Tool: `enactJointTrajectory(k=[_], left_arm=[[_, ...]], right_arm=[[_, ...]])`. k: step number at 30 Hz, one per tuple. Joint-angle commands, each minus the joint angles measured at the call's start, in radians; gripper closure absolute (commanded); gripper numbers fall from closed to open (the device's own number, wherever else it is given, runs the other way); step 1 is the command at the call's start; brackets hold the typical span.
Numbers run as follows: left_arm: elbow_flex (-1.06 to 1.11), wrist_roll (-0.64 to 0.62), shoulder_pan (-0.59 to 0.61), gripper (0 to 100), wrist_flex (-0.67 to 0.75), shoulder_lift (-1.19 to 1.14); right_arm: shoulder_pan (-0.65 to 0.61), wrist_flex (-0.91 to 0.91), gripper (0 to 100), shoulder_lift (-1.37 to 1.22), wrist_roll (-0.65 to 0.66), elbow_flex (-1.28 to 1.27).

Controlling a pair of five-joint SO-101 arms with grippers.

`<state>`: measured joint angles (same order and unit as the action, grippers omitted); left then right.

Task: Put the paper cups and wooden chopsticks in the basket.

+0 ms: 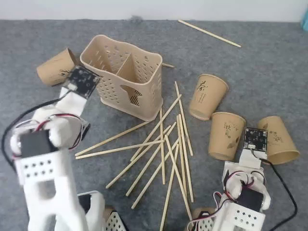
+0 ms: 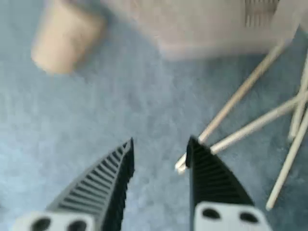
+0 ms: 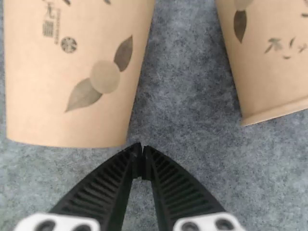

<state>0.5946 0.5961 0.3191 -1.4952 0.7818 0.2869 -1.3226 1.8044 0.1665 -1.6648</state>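
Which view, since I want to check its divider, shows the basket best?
The high view: the basket stands whole, divider and both compartments visible. The left wrist view catches a blurred stretch of the basket's wall.

White plastic left arm (image 1: 45,159) and right arm (image 1: 245,192) — black servos, red-and-black wires; left tool (image 2: 161,142), right tool (image 3: 143,147) black, ribbed.

Four paper cups (image 1: 208,96), one basket (image 1: 115,94), many chopsticks (image 1: 209,33).
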Motion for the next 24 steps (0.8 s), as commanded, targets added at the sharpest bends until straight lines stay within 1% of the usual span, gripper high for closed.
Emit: enactJointTrajectory(k=[1,4,6,11,13,19,24], left_arm=[[0.087,0.095,0.054,84,0.049,-0.117],[0.119,0.170,0.092,84,0.064,-0.209],[0.151,0.201,0.114,84,0.106,-0.261],[0.269,0.199,0.130,84,0.345,-0.358],[0.312,0.199,0.130,84,0.413,-0.390],[0.346,0.201,0.129,84,0.474,-0.465],[0.341,0.203,0.130,84,0.474,-0.526]], right_arm=[[0.013,0.012,99.1,0.013,0.012,-0.018],[0.013,0.012,99.1,0.013,0.012,-0.018],[0.013,0.012,99.1,0.013,0.012,-0.018],[0.013,0.012,99.1,0.013,0.012,-0.018],[0.013,0.012,99.1,0.013,0.012,-0.018],[0.013,0.012,99.1,0.013,0.012,-0.018],[0.013,0.012,99.1,0.013,0.012,-0.018]])
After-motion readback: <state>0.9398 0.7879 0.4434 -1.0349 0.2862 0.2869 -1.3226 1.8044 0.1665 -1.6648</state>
